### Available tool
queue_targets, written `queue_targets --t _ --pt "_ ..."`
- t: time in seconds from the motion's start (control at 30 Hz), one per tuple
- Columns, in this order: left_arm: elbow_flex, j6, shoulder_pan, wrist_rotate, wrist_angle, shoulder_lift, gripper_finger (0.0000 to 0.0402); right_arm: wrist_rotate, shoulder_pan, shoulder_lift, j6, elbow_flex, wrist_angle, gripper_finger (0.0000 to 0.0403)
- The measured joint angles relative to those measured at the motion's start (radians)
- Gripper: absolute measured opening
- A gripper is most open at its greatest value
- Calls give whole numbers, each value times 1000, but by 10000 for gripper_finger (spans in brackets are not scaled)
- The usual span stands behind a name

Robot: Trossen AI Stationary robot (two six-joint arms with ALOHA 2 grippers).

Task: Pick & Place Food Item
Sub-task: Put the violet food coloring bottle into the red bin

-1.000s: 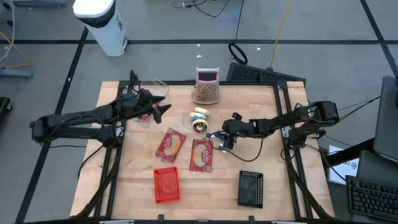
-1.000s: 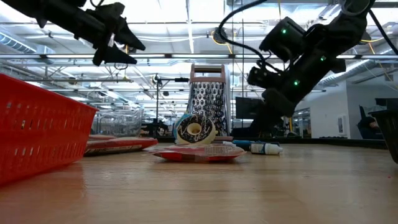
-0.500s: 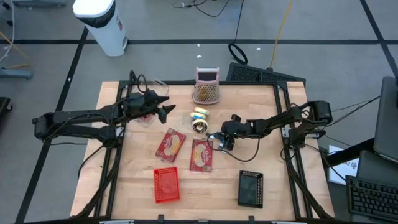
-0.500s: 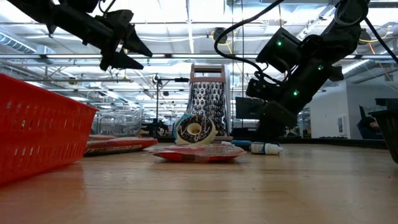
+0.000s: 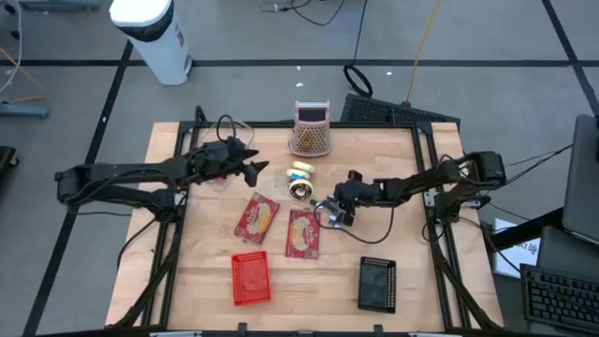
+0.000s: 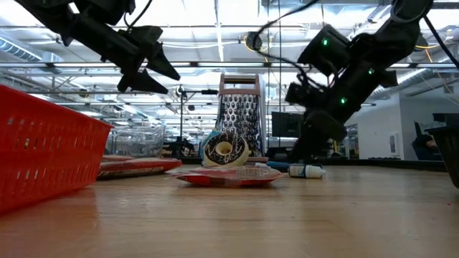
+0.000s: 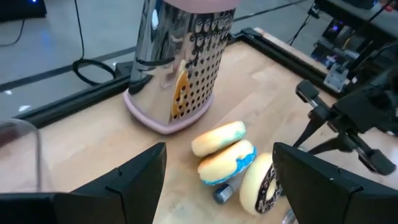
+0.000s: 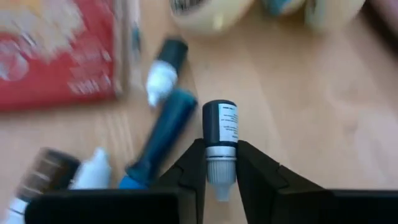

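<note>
Two iced pastries [image 7: 222, 152] and a ring doughnut [image 7: 260, 185] lie mid-table in front of a metal grater [image 5: 310, 131]. My left gripper [image 5: 257, 169] hovers open above the table, left of them, touching nothing. Two red food packets [image 5: 256, 217] [image 5: 304, 232] lie flat nearer the front. To the right of the packets, several small dropper bottles lie in a cluster. My right gripper [image 5: 329, 215] is down among them, shut on a small dark bottle [image 8: 219, 124]. My right gripper pinches the small dark bottle at its pale grey cap end [image 8: 219, 171] between its two fingers. The fingers slant down from the table's right side and lie along the bottle, whose dark body sticks out past the fingertips. Whether it is clear of the table I cannot tell.
A blue bottle [image 8: 163, 127], a white-capped one [image 8: 166, 65] and a brown one [image 8: 48, 169] lie beside the held bottle. A red basket [image 5: 250, 278] and a black basket [image 5: 377, 283] stand near the front edge. A clear glass [image 5: 217, 178] is under the left arm.
My left gripper has moved toward the table's right, closer to the pastries, and a little down, still open. The right arm has stayed at the bottles.
</note>
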Motion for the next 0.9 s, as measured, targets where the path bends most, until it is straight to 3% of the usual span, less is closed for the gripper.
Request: queue_targets --t 0.23,0.4,0.63,0.9 --pt "0 -53 -17 141 213 79 296 1 1 -120 -51 0 15 81" --pt "0 -38 -82 234 428 190 296 0 2 -190 -66 0 63 72" --pt "1 158 -192 236 682 363 296 -76 2 -230 -66 0 181 68" --pt "26 199 -238 146 811 489 296 -160 30 -229 -66 1 278 67"
